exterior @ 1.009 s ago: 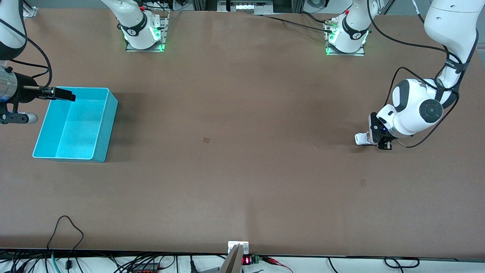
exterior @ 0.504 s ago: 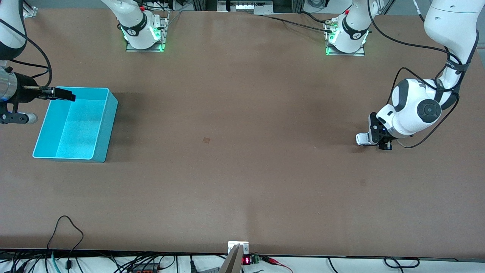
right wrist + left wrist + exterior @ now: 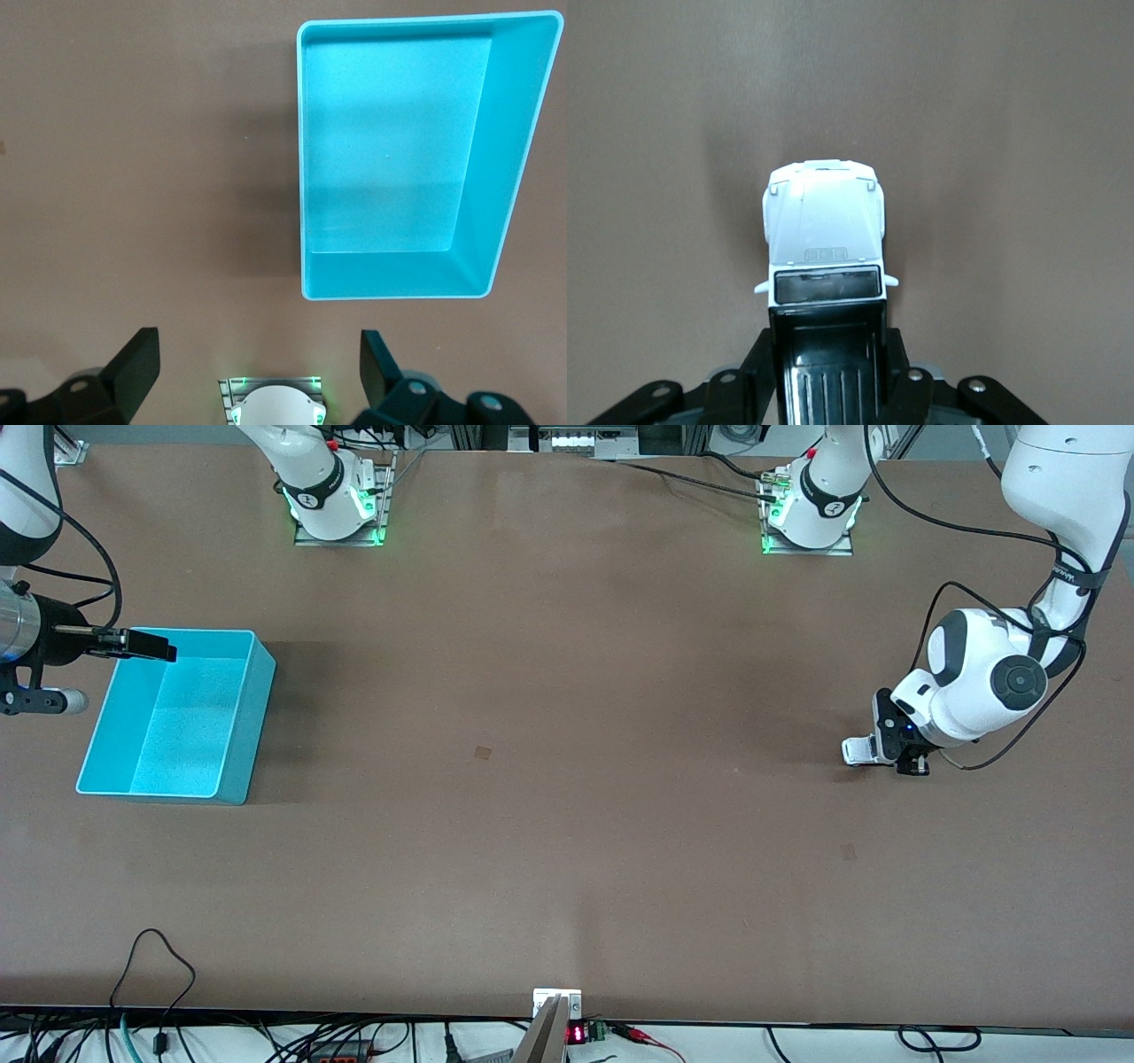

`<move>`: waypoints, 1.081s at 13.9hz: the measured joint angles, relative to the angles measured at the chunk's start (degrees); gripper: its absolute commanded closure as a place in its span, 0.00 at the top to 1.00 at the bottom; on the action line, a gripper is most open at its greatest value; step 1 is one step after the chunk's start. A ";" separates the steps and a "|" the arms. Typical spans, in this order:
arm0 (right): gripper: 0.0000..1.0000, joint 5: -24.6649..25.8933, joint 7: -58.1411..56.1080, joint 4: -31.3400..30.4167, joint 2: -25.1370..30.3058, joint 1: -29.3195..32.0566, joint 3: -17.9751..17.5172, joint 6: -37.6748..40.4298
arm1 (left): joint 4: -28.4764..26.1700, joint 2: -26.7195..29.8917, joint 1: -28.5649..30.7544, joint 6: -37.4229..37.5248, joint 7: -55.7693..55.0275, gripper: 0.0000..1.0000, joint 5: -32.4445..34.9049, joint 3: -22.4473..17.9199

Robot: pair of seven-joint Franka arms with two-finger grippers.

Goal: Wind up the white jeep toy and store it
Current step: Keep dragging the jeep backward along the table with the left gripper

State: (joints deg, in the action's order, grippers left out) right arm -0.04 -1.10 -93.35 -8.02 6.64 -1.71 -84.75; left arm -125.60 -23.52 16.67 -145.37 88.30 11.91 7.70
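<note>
The white jeep toy (image 3: 856, 750) (image 3: 824, 232), small with a black roof, sits low at the table toward the left arm's end. My left gripper (image 3: 886, 756) (image 3: 828, 354) is shut on it, one finger on each side of the black roof, with the white bonnet sticking out ahead. The cyan bin (image 3: 252, 726) (image 3: 509, 159) stands empty toward the right arm's end. My right gripper (image 3: 151, 646) (image 3: 257, 363) hangs open with nothing in it over the bin's rim on the side toward the robot bases, and the arm waits.
Both arm bases (image 3: 337, 505) (image 3: 811, 514) stand along the table's edge farthest from the front camera. Cables and a small device (image 3: 556, 1010) lie along the edge nearest to that camera. Brown tabletop stretches between the bin and the jeep.
My left gripper has shifted a little toward the left arm's end of the table, taking the jeep with it. The right arm has not moved.
</note>
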 measured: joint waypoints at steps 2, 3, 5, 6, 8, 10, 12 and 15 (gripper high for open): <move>1.00 0.00 0.00 0.00 0.00 0.00 0.00 0.14 | 0.11 -0.13 0.94 -0.28 -0.10 0.09 2.71 0.01; 1.00 0.00 0.00 0.00 0.00 0.00 0.00 0.20 | 0.21 -0.22 1.52 -0.35 -0.13 0.09 3.80 0.00; 1.00 0.00 0.00 0.00 0.00 0.00 0.00 0.25 | 0.38 -0.39 2.79 -0.49 -0.10 0.09 4.71 0.01; 1.00 0.00 0.00 0.00 0.00 0.00 0.00 0.26 | 0.47 -0.49 3.35 -0.54 -0.10 0.09 5.37 0.02; 1.00 0.00 0.00 0.00 0.00 0.00 0.00 0.27 | 0.94 -0.83 4.76 -0.53 -0.08 0.09 7.38 0.05; 1.00 0.00 0.00 0.00 0.00 0.00 0.00 0.27 | 1.55 -1.25 6.06 -0.52 0.84 0.09 8.51 0.05; 1.00 0.00 0.00 0.00 0.00 0.00 0.00 0.28 | 2.13 -1.61 7.28 -0.48 2.34 0.09 8.51 0.08; 1.00 0.00 0.00 0.00 0.00 0.00 0.00 0.28 | 2.71 -1.98 8.70 -0.51 3.38 0.09 8.53 0.08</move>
State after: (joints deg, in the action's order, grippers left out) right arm -0.04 -1.10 -93.35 -8.02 6.64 -1.71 -84.47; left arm -122.88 -25.50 25.38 -145.88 91.68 20.44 7.79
